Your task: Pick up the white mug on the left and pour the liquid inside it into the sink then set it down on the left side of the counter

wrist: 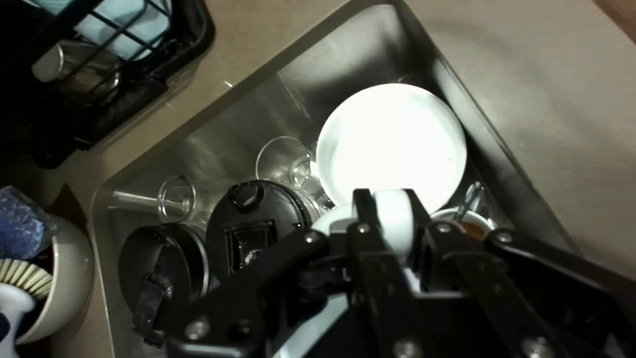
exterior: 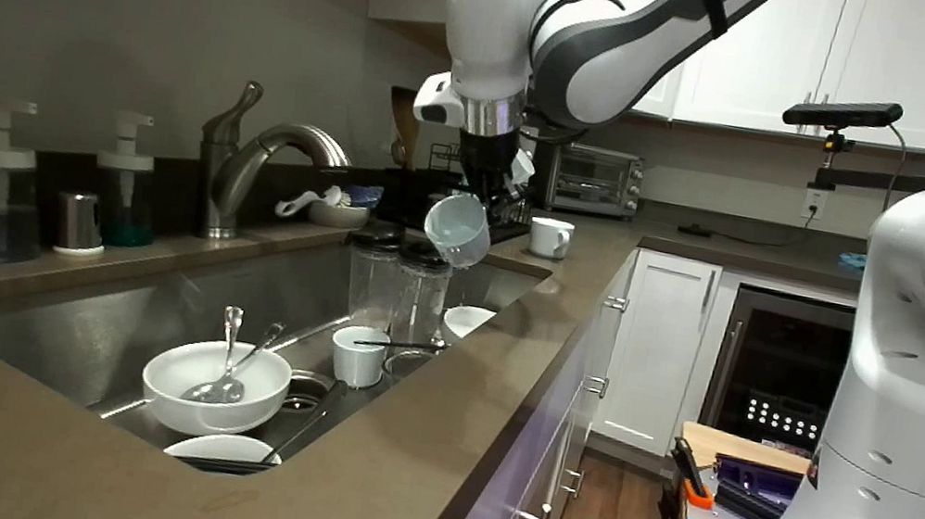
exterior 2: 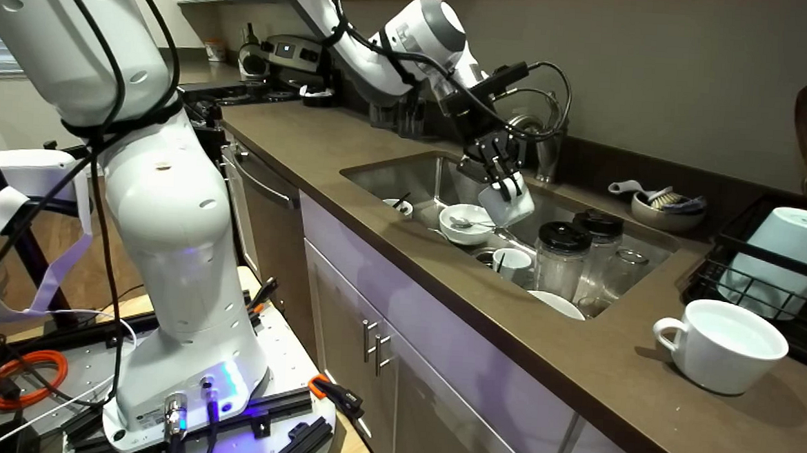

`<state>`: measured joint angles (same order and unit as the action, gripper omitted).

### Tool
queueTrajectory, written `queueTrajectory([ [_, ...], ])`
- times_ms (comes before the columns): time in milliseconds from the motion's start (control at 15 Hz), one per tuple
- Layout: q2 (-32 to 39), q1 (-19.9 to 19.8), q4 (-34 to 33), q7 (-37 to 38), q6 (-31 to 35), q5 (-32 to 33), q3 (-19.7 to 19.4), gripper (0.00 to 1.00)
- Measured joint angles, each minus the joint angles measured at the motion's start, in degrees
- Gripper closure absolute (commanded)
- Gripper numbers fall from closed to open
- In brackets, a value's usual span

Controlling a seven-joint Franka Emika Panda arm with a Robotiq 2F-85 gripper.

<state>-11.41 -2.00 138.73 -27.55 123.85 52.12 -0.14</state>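
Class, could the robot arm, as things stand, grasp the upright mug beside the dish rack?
Probably not yet: its end effector grips another white mug, tipped over the sink. Nothing visible covers the upright mug, but the held one likely needs setting down first.

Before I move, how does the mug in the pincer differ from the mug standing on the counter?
The held mug is tilted, while the standing mug is upright. The held mug hangs above the sink; the standing mug rests on the counter. The pincer is shut on the held mug; nothing grips the standing mug. Both are white, with round mouths.
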Motion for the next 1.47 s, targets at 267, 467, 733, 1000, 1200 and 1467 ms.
queueTrajectory([
  [267,3.4,1.0,-2.2,0.0,-3.1,5.3,0.7,0.96],
  [467,6.3,2.6,-4.0,0.3,-7.3,8.3,1.6,0.96],
  [733,9.7,4.5,-5.4,4.2,-12.3,14.9,3.1,0.96],
  [1000,12.0,6.4,-5.4,10.8,-18.0,23.0,4.7,0.96],
  [1200,13.5,8.0,-5.4,15.8,-24.3,25.8,6.0,0.96],
  [1467,15.1,9.7,-5.4,20.7,-31.5,26.0,7.4,0.96],
])
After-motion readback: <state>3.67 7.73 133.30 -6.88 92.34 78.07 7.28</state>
